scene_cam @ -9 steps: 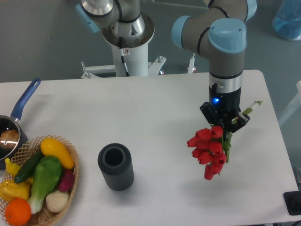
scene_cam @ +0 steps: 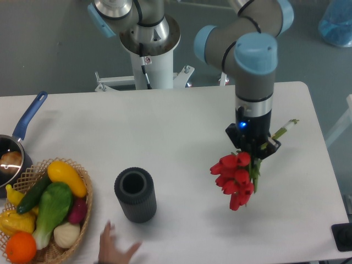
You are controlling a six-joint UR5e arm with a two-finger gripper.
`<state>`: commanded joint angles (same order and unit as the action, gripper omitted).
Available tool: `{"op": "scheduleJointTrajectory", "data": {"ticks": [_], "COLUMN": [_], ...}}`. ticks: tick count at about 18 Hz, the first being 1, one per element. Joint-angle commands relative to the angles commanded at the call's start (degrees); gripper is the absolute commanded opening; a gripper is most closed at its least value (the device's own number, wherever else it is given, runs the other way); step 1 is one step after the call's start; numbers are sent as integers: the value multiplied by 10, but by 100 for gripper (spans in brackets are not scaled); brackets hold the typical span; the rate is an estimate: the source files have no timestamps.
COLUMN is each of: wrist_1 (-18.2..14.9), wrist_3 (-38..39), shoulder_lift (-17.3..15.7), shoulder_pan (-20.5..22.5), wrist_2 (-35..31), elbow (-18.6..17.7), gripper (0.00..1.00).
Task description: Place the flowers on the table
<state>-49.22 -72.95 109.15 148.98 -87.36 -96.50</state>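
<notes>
At the bottom edge of the frame, left of centre, a person's hand (scene_cam: 113,250) reaches onto the table (scene_cam: 165,137), just below the dark ribbed vase (scene_cam: 135,194); to the lower left sits the wicker basket (scene_cam: 82,212) heaped with toy vegetables, and above it at the left edge a pan (scene_cam: 16,144) with a blue handle. None of these lies under me, though I judge the hand worth watching before I descend. Right of centre I hold the flowers (scene_cam: 235,179), a bunch of red tulips, with my gripper (scene_cam: 252,153) clamped on the green stems; the blooms hang down and to the left, the stem ends jut up to the right, and the bunch looks clear of the surface. To place them well, I think I should lower until the blooms rest on the white top, tilt so the stems lie flat too, and only then part my jaws, so nothing drops or rolls. Further back stands the white base column (scene_cam: 149,60) of a second robot arm. I can read no brand, label or writing anywhere.
</notes>
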Motion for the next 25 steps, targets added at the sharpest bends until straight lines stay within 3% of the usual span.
{"op": "scheduleJointTrajectory", "data": {"ticks": [4,7,9,11,13,25], "wrist_1": [2,2,2,3,3,14], "wrist_3": [11,11,11,11,11,3], "shoulder_lift": [20,30,38,39,39,19], "shoulder_pan": [-2,-8,-10,-11,-11,-8], "wrist_2": [-4,-4,-4,-3,-3,1], "elbow": [-6,-7,-7,-8,-8,-14], "gripper": [12,25,49,61,100,100]}}
